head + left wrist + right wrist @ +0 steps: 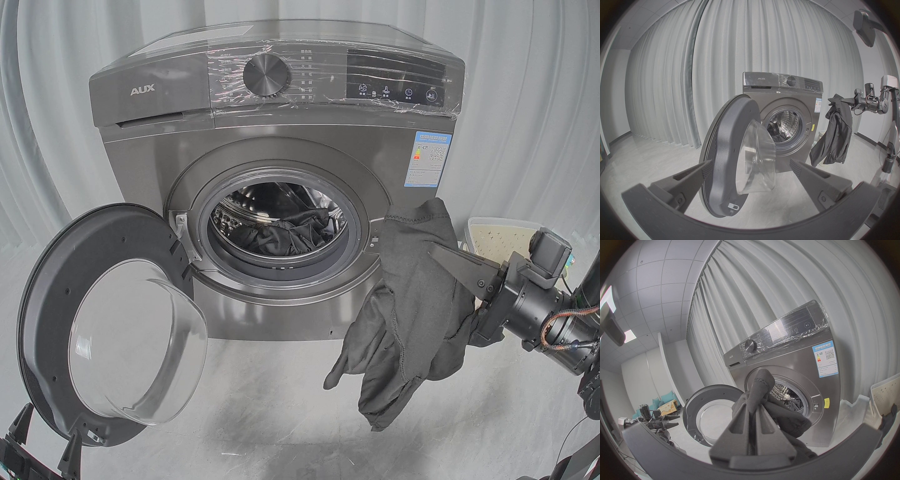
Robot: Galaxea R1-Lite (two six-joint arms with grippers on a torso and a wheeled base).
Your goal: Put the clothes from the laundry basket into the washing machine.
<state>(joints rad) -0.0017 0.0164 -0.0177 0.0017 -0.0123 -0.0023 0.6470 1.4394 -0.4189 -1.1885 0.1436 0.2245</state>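
Hanging from the right jaws, which are squeezing it tight, a dark top (412,300) is waiting near the open washing machine (275,144), where dark clothes (287,234) are already lying inside, so it should be going in next, while the left jaws are gaping open by the door (106,319).

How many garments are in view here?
2. The drum garment lies in the drum; the held garment hangs from the right gripper, right of the opening. More may be hidden in the drum pile or the basket.
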